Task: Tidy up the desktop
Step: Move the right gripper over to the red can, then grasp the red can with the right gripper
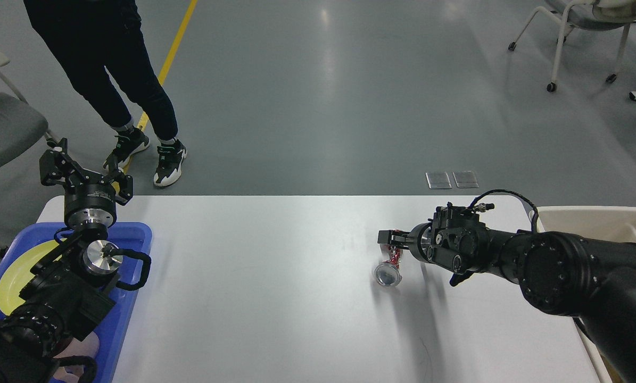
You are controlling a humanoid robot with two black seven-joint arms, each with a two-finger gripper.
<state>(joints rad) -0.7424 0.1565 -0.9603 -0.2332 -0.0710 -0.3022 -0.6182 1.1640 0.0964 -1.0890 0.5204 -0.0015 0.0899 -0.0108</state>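
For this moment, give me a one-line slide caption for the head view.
Right hand low over the white desktop, at a crushed red can's far end; left hand open above blue tray.

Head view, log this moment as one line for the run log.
right gripper: low at crushed red can, grasp unclear | left gripper: open above blue tray | can on desktop
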